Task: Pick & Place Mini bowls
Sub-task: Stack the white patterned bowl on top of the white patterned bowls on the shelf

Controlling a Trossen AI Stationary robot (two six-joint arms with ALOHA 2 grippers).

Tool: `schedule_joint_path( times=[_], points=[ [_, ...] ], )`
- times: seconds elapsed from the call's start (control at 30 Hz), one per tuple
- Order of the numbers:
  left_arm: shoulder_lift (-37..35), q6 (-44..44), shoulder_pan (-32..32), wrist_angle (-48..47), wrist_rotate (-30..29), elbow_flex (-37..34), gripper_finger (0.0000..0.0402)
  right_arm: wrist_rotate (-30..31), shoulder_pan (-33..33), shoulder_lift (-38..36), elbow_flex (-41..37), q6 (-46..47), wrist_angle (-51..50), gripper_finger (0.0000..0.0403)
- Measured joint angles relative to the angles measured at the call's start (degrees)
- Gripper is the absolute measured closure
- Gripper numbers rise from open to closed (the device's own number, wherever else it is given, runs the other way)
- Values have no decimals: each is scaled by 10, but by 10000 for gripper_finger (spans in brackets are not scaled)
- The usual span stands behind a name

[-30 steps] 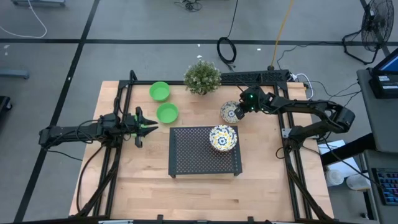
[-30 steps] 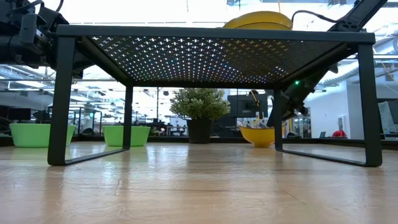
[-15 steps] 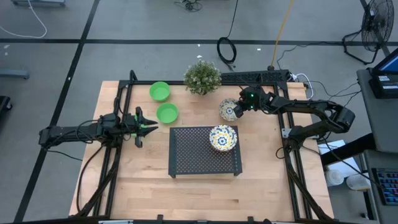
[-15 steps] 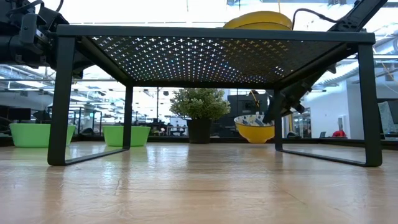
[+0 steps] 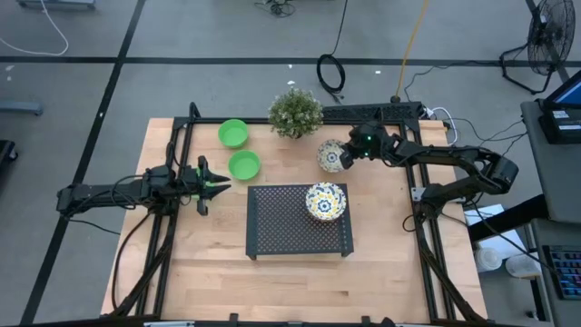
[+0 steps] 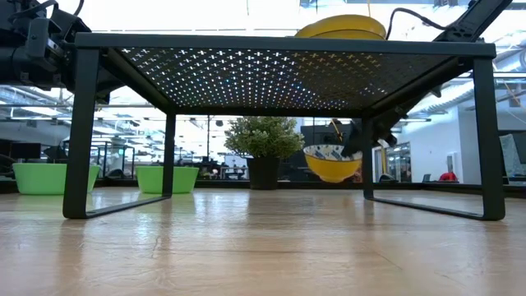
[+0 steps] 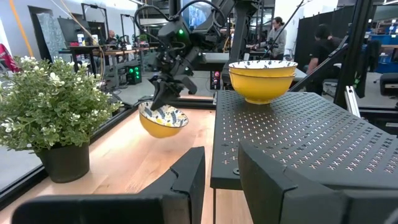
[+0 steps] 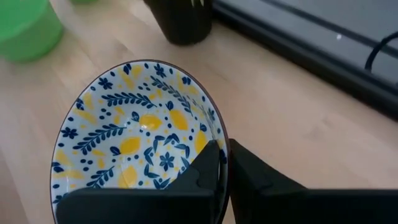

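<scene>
**Rim pinch on a lifted bowl: slip and rack strike are the risks**

High view: the right end effector [image 5: 349,156] is clamped narrow on the rim of a patterned bowl [image 5: 329,156], which hangs just beside it, between the plant [image 5: 295,112] and the rack [image 5: 299,221]. Two more patterned bowls sit stacked [image 5: 325,201] on the rack, a short way off. The left end effector [image 5: 208,183] waits near two green bowls [image 5: 243,164], its fingers part open and holding nothing.

Low view: the held bowl [image 6: 332,163] is clear of the worktop [image 6: 263,242] and below the rack's top. Carried straight across, it could hit the rack's edge.

Left wrist view: the bowl [image 7: 163,119] hangs tilted from one side; a jolt could swing it loose.

Right wrist view: the fingers [image 8: 205,171] grip only a thin stretch of rim [image 8: 214,134]. A misaligned drop could topple the stack.
</scene>
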Motion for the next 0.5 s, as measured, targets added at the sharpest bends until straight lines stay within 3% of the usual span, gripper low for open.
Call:
schedule_joint_path(
  times=[0.5],
  points=[
    [0,0,0,0,0,0,302,0,0,0,1,-13,78,392]
  ],
)
